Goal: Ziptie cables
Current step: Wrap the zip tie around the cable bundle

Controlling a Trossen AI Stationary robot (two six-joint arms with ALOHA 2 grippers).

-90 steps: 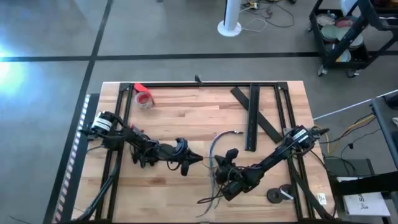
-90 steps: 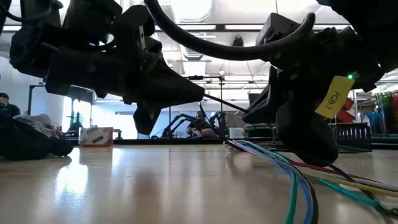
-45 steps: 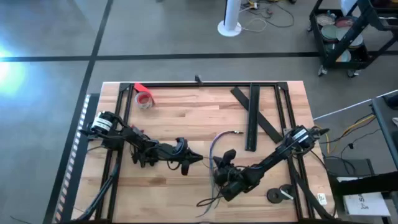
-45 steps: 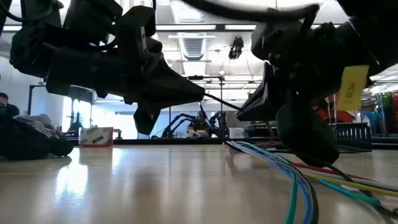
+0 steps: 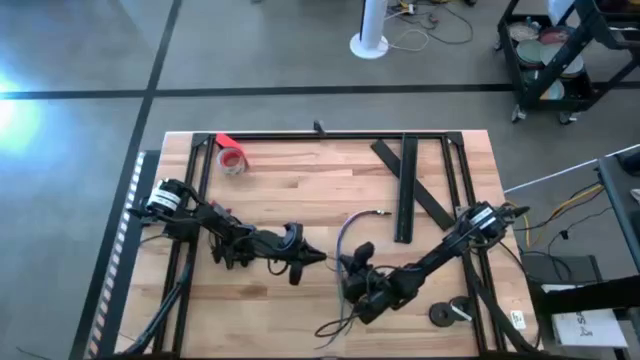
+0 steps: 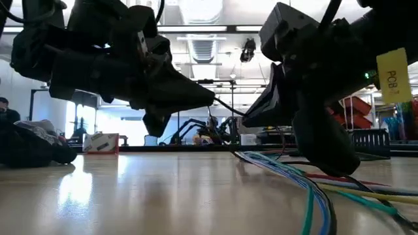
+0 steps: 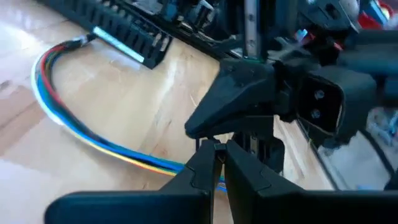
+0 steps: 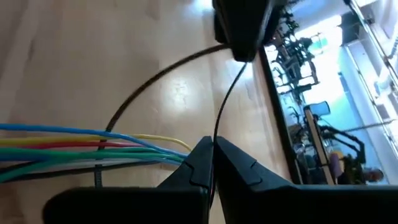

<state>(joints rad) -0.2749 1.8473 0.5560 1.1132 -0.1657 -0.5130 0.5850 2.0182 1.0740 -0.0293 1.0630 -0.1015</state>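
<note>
Wooden table point(image 5: 300, 190), both grippers pinching ziptie point(image 8: 227, 99), cables point(image 8: 74, 149) partly hidden.

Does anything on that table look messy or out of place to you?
Mostly the cables: they sprawl loose across the wood, ends splayed near the front edge. A roll of red tape sits alone at the back. Both pincers, left and right, pinch the ziptie.

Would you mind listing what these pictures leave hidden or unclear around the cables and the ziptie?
- High view: the thin dark plastic ziptie is too fine to see between the left tool and right tool.
- Left wrist view: its own fingers cover the grip point.
- Right wrist view: the bundle of coloured wires runs off the picture's edge.
- Low view: both arms block the ziptie's far part.
</note>
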